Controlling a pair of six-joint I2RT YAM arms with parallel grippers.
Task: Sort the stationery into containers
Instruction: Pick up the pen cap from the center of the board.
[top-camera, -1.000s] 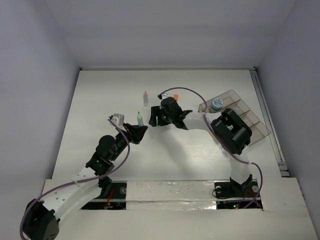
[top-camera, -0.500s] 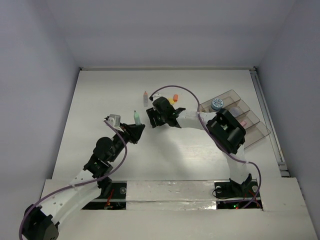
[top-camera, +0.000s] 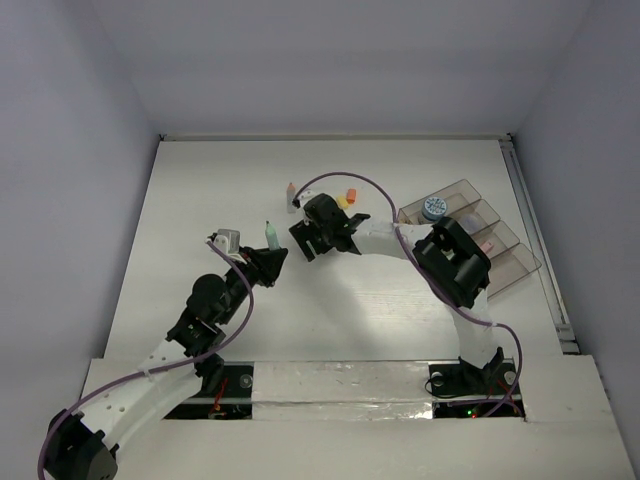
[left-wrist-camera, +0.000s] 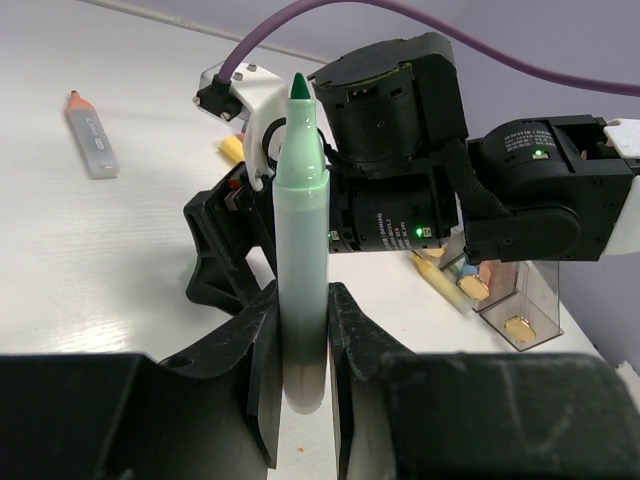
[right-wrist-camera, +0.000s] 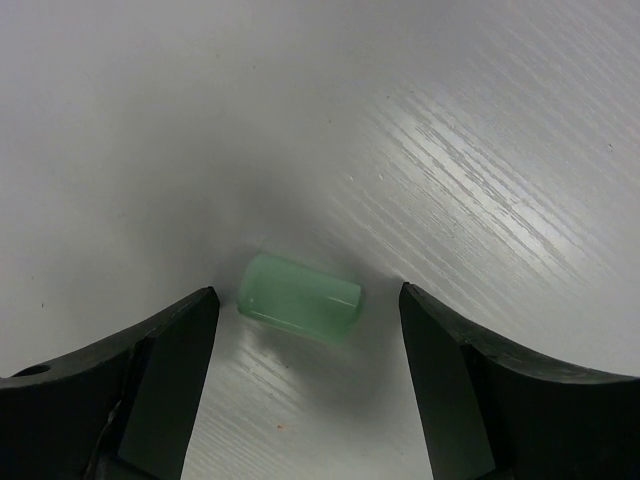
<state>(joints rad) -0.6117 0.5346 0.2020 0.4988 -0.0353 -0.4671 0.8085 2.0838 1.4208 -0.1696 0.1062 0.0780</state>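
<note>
Count: 2 arms, 1 organiser tray (top-camera: 512, 262), 3 pens in view, 1 short green piece (right-wrist-camera: 300, 297), 1 orange eraser (top-camera: 351, 193), 1 yellow eraser (top-camera: 342, 202), 1 blue-white tub (top-camera: 433, 208), 1 pink item (top-camera: 490, 243).

- The tray sat near the surface's right edge, toward the far right corner. The tub was in its farthest compartment and the pink item in a nearer one. Other contents were too small to make out.
- The 2 erasers lay together near the middle of the far half, just beyond the right wrist.
- The orange-capped pen (top-camera: 291, 190) lay flat on the surface, left of the erasers and apart from both claws.

Left gripper (left-wrist-camera: 300, 310): jaws pressed on the lower barrel of the green pen (left-wrist-camera: 300, 215), 1 finger on each side. The dark green tip was bare and pointed away from the claw, toward the far edge. The pen was held off the surface, roughly mid-surface.

Right gripper (right-wrist-camera: 307, 292): jaws spread wide and pointing down at the surface. The green piece lay on its side between them. There was a gap on each side, and neither finger touched it.

Pose: the left arm reached from the near left edge, forearm angled toward the centre. The right arm bent at the elbow in front of the tray, then ran left, so the 2 claws sat close together.
</note>
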